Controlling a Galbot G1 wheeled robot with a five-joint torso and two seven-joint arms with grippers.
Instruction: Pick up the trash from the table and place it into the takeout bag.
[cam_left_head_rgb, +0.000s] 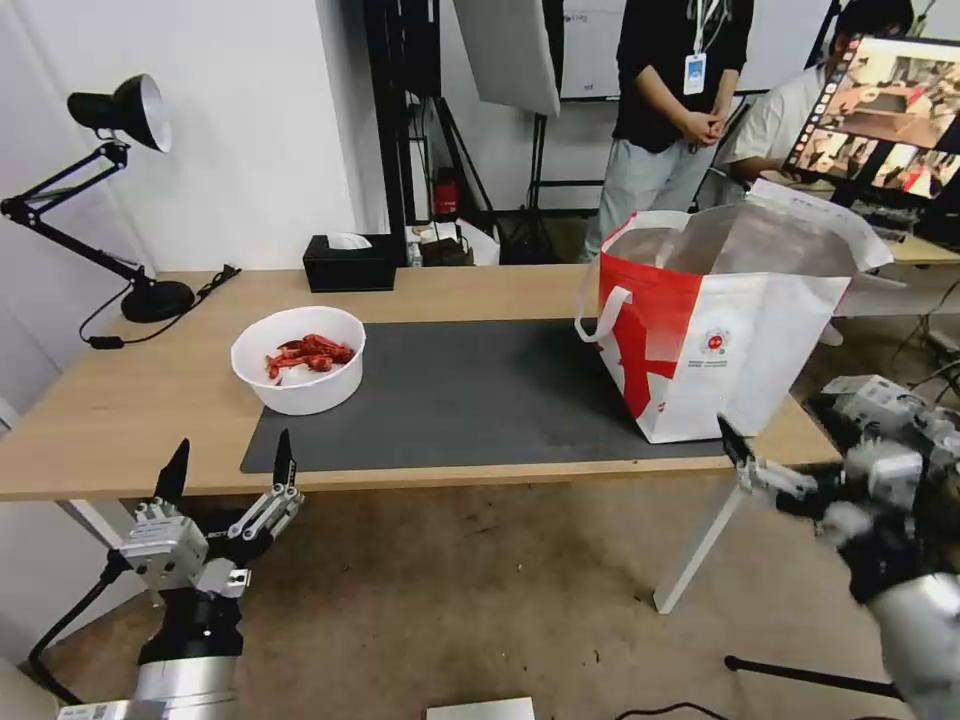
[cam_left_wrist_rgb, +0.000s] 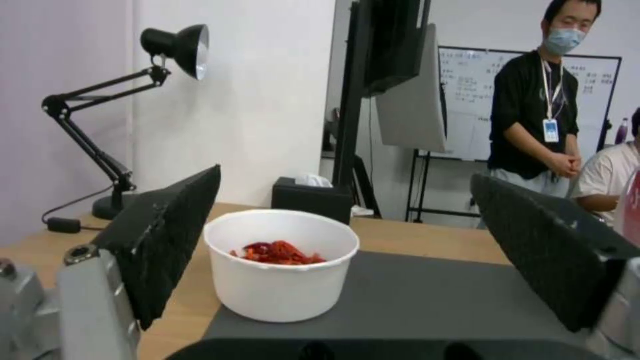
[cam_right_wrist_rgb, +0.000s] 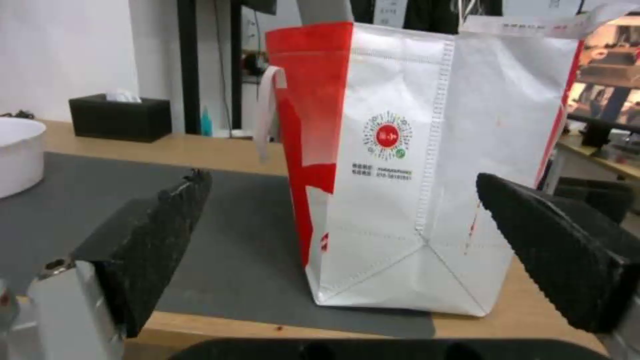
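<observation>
While both arms sit low in front of the table's near edge, neither touches anything. Left gripper (cam_left_head_rgb: 228, 470) hangs just off the near-left edge, fingers spread wide, nothing between them; left wrist view shows its two black pads (cam_left_wrist_rgb: 167, 235) framing the bowl from a distance. Right gripper (cam_right_wrist_rgb: 347, 250) is off the near-right corner, blurred in the head view (so go by the right wrist view): jaws wide apart, empty, pads either side of the bag's near face but well short of it.

Table (cam_left_head_rgb: 120, 400) is light wood on white legs, with a dark-grey mat (cam_left_head_rgb: 470, 400) covering the middle. White round bowl (cam_left_head_rgb: 299, 360) sits on the mat's left end, partly overhanging onto the wood, upright, red crayfish shells (cam_left_head_rgb: 310, 353) inside. Takeout bag (cam_left_head_rgb: 720, 320) stands upright on the mat's right end, red-and-white, mouth open with silver lining showing, white loop handle (cam_left_head_rgb: 600, 315) hanging on its left side, small round logo on the near face (cam_right_wrist_rgb: 387, 135).

Farther back, black tissue box (cam_left_head_rgb: 350, 262) at the far edge behind the bowl, and a black desk lamp (cam_left_head_rgb: 120, 200) on the far-left corner, cord trailing over the wood.
</observation>
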